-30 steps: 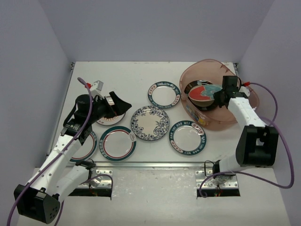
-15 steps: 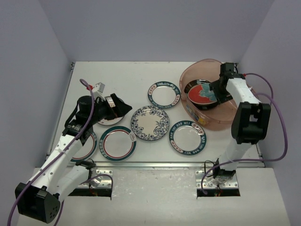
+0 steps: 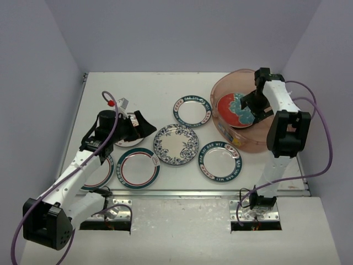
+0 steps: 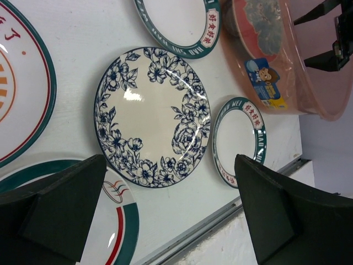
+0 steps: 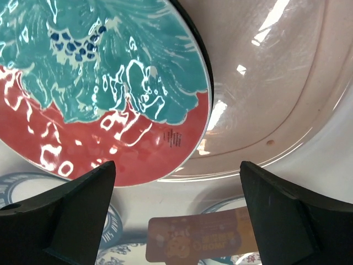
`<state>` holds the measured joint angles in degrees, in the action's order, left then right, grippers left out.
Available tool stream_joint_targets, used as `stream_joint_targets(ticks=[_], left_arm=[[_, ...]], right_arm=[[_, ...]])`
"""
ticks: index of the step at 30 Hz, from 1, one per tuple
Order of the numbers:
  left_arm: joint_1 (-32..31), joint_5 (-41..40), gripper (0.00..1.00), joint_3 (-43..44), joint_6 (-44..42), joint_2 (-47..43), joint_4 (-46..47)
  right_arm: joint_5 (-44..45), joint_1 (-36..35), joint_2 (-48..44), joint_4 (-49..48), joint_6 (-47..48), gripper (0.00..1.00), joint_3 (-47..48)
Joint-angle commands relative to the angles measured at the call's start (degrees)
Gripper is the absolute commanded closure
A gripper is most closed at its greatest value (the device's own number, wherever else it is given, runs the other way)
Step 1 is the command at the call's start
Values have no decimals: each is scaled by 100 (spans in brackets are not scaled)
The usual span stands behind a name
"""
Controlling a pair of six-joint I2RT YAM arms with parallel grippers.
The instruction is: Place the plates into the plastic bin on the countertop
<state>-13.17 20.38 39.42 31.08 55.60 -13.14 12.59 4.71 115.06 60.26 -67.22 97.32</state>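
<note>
The pink translucent plastic bin (image 3: 220,88) stands at the back right of the countertop (image 3: 149,88). A red-teal floral plate (image 3: 233,110) lies flat inside it on a black-rimmed plate whose edge (image 5: 205,55) just shows. My right gripper (image 3: 249,106) hangs open over the bin, empty, just above the red-teal plate (image 5: 105,83). On the counter lie two teal-rimmed lettered plates (image 3: 192,110) (image 3: 220,160), a blue floral plate (image 3: 176,144) and a teal-and-red-ringed plate (image 3: 138,168). My left gripper (image 3: 144,126) is open above the counter, left of the blue floral plate (image 4: 151,116).
Two more plates lie at the left, one under the left arm (image 3: 122,142) and one near the front edge (image 3: 100,172). An orange-patterned plate (image 4: 22,83) shows in the left wrist view. The metal front edge (image 3: 182,193) runs below the plates. Grey walls close in all round.
My right gripper opened and let go of the red-teal plate, which went from tilted to flat in the bin. The right arm came down slightly over the bin. The left gripper shifted slightly.
</note>
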Motion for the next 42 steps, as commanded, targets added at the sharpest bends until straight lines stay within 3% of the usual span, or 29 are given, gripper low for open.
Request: stream_joint_targets(ticks=[1, 6, 11, 14, 16, 21, 23, 27, 29, 32, 35, 37, 39, 42], left_arm=[[-19, -34, 0, 252, -209, 152, 251], [-19, 17, 0, 630, -576, 704, 71], [-23, -304, 0, 944, -674, 1401, -166], [-104, -379, 0, 1442, -831, 2096, -480], [-299, -526, 0, 2227, -1133, 2677, -876], [-385, -349, 0, 3575, -1846, 4148, -1611], [-406, -316, 2, 4145, -2113, 4511, -1962], [-406, -488, 20, 4867, -2435, 5569, -2697], [-449, -96, 22, 4909, -2449, 6029, -2633], [-615, 331, 25, 4829, -2507, 6224, -2437], [-708, 609, 36, 4759, -2552, 6361, -2308], [-723, 598, 42, 4719, -2541, 6396, -2273], [-734, 401, 58, 4620, -2448, 6469, -2335], [-796, 98, 64, 4469, -2388, 6513, -2419]], right_arm=[[-158, -120, -497, 76, 452, 7, 41], [-425, -601, -1883, -1277, 1140, 7, -704], [-8, -880, -2992, -1575, 1772, 7, -798], [-1293, -902, -4186, -2606, 2932, 7, -1696], [-2835, -902, -5098, -3907, 3492, 1, -2779], [-4883, -902, -6132, -3977, 3972, 1, -4002], [-5242, -902, -6319, -3914, 4123, 1, -4344], [-5549, -902, -6788, -3764, 4291, 1, -4786], [-5749, -902, -7022, -3939, 4165, 1, -5043], [-6036, -902, -7156, -4149, 4032, 1, -5276], [-6133, -902, -7230, -4165, 3990, 1, -5313], [-6145, -902, -7317, -4172, 3986, 1, -5321], [-6130, -902, -7434, -4255, 3897, 1, -5390], [-6245, -902, -7694, -4757, 3533, 1, -5674]])
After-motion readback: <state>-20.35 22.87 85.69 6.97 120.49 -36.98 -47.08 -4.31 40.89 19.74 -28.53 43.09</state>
